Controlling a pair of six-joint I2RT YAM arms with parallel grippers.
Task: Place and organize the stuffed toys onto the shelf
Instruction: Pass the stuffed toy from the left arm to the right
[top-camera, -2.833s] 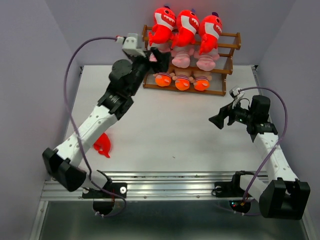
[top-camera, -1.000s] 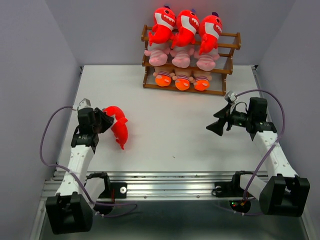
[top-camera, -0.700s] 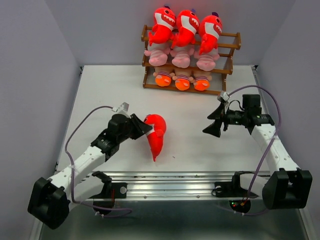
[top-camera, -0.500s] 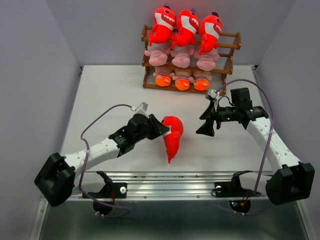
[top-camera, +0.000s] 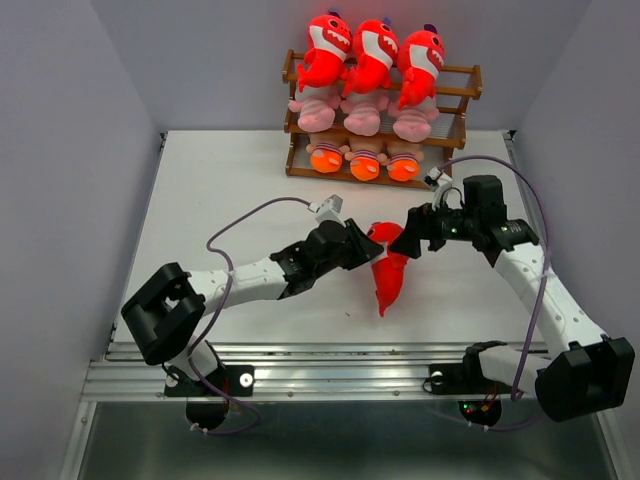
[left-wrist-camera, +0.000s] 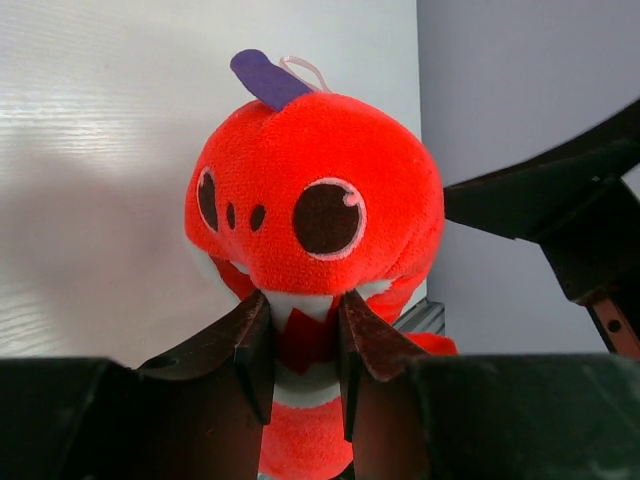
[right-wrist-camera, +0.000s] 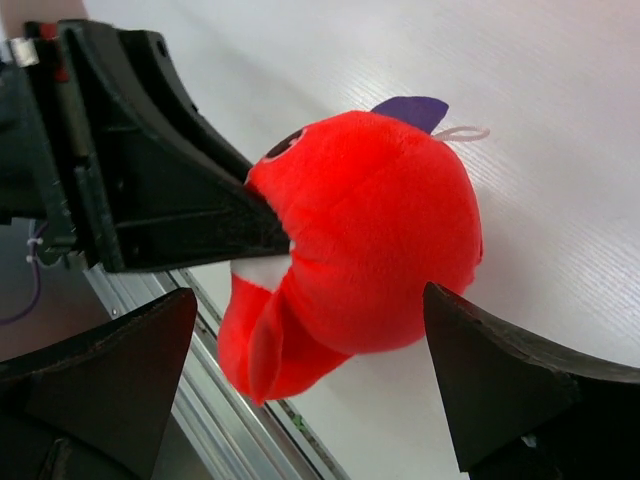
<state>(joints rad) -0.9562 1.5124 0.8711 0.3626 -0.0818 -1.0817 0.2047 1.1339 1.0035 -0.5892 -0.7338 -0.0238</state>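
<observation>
A red shark (top-camera: 388, 272) gripped at the mouth over mid-table, in front of the shelf (top-camera: 455, 72)
The left gripper (left-wrist-camera: 300, 345) is clenched on the shark's white mouth, holding it over the table (top-camera: 220, 180); the right gripper (right-wrist-camera: 310, 298) is spread wide, one finger either side of the shark's head; nine other stuffed toys (top-camera: 365, 100) fill the shelf's three tiers.

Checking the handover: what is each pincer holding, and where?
The left pincer pinches the shark at its toothy mouth. The right pincer is open around the shark's head and holds nothing.
</observation>
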